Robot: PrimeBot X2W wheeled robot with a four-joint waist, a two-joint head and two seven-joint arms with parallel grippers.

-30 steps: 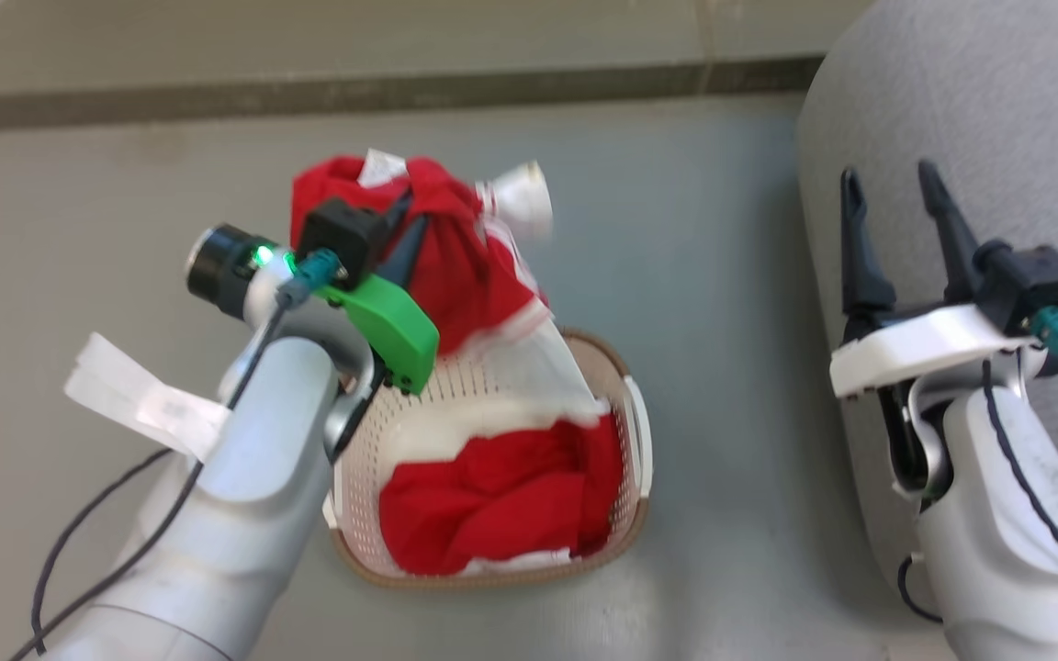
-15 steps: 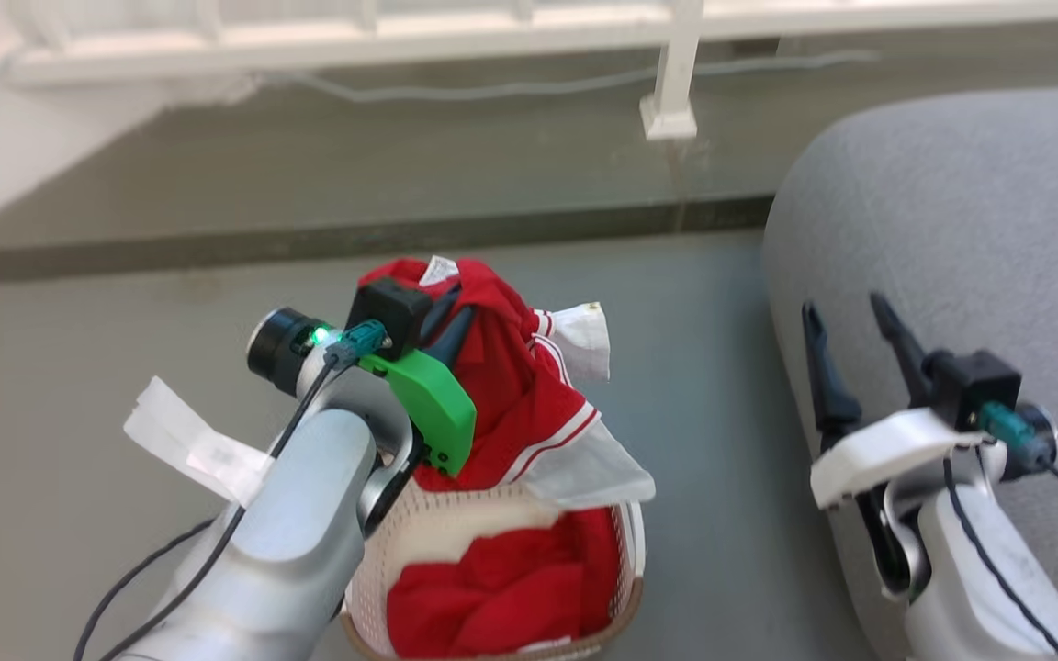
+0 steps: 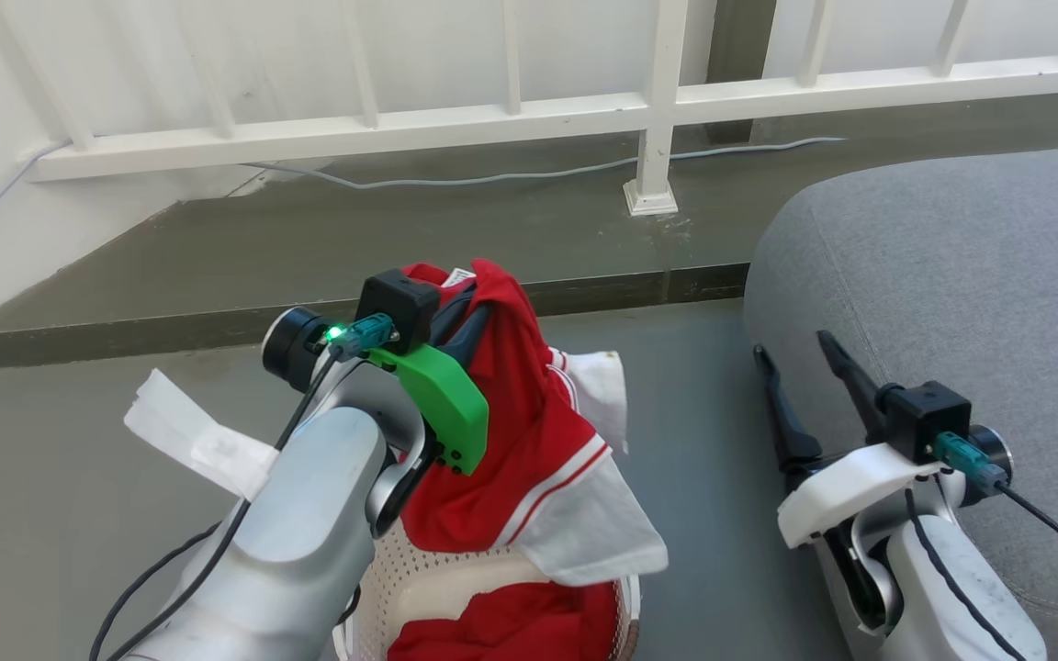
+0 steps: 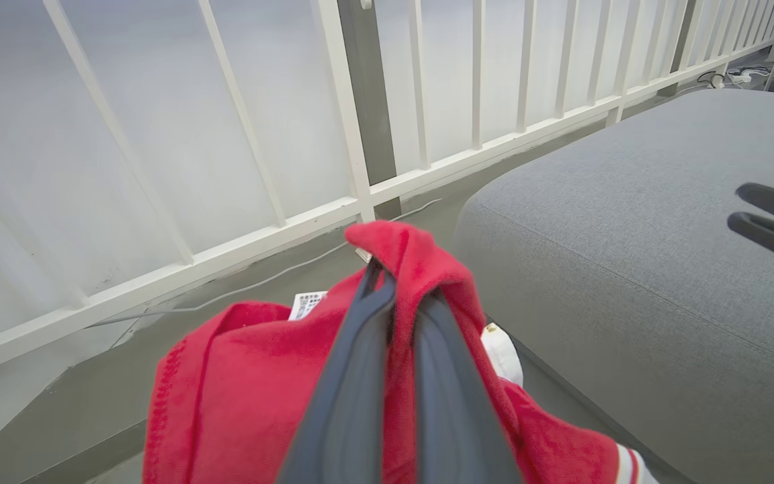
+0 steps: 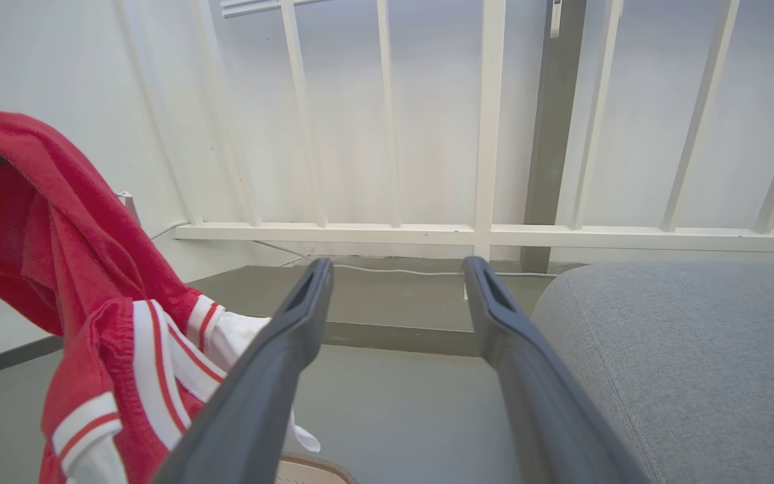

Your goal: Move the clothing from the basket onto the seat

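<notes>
My left gripper (image 3: 472, 308) is shut on a red garment with white panels and stripe trim (image 3: 529, 441), the clothing, lifted above the basket (image 3: 419, 588). In the left wrist view the two fingers pinch a red fold (image 4: 407, 252) of the clothing at their tips (image 4: 397, 282). More red clothing (image 3: 511, 629) lies in the cream perforated basket at the bottom edge. The grey seat (image 3: 951, 275) is at the right; it also shows in the left wrist view (image 4: 629, 235) and the right wrist view (image 5: 682, 349). My right gripper (image 3: 795, 353) stands open beside the seat's near edge, nothing between its fingers (image 5: 293, 329).
A white railing (image 3: 658, 101) runs along the back, its post on a raised dark step (image 3: 400, 248) with a cable lying on it. Grey floor (image 3: 694, 441) separates basket and seat. A white paper tag (image 3: 194, 436) hangs from my left forearm.
The head camera has tilted up, bringing the railing and more of the seat into view. The left gripper holds the garment higher above the basket. The right gripper stays open.
</notes>
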